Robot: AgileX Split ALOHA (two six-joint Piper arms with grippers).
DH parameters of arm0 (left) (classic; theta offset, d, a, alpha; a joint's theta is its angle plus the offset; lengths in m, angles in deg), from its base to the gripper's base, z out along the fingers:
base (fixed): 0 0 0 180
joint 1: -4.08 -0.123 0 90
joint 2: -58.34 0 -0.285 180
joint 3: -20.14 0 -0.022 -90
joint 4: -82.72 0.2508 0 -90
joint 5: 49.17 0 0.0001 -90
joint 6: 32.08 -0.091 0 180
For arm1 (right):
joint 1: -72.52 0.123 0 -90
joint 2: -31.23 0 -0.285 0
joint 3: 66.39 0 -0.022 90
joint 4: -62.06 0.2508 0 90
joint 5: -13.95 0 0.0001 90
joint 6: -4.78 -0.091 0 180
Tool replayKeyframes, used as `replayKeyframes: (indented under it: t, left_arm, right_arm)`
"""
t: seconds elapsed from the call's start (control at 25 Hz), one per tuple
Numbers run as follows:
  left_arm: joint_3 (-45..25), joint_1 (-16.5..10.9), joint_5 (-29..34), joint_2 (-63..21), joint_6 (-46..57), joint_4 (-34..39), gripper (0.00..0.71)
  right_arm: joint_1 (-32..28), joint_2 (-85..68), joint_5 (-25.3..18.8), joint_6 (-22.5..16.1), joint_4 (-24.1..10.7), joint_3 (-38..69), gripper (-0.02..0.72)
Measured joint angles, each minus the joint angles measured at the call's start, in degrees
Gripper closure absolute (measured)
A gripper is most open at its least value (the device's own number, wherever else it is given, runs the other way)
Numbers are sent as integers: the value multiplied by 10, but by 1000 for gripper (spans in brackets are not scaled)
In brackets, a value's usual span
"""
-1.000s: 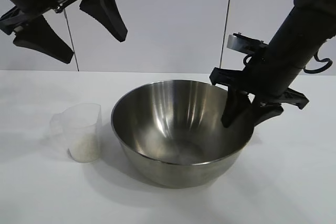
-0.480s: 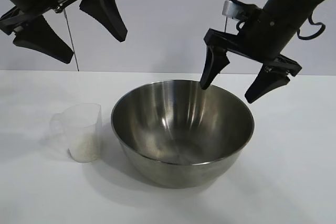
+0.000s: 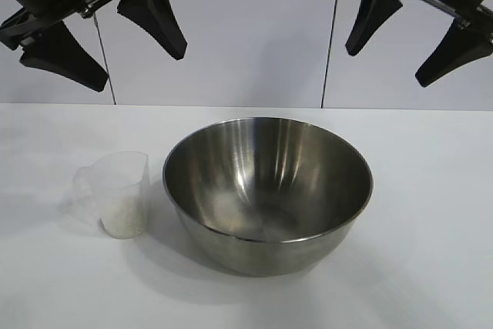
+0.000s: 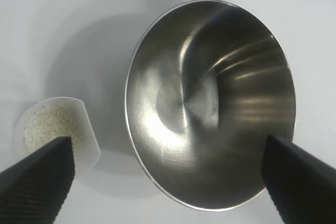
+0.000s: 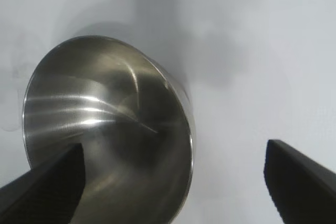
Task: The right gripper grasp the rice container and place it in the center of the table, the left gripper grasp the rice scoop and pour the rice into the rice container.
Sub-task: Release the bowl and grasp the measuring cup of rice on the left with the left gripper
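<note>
Both arms up, hands empty

The left hand (image 3: 104,44) hangs high, fingers spread wide; opposite it, the right hand (image 3: 393,48) hangs equally high, fingers parted, angled downward.

Pretty muted palette here. The table (image 3: 431,213) is plain white, no pattern at all. The rice container (image 3: 267,190) is shiny silver steel with grey and dark reflections streaking across the inside. The rice scoop (image 3: 115,190) is clear see-through plastic, and the rice (image 3: 123,219) in it is a pale whitish heap. Both the left claw (image 3: 108,48) and the right claw (image 3: 400,48) are solid black. The wall behind is light grey with thin dark vertical seams.
</note>
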Motion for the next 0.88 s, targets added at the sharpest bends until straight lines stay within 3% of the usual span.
replayKeyframes:
  t: [0.16,0.88]
  left_arm:
    - [0,0,0,0,-1,0,16]
    - [0,0,-28,0,-68,0,16]
  right_arm:
    - [-7,-4,-16,0,-4,0,63]
    - [-7,-4,-15,1,-8,0,63]
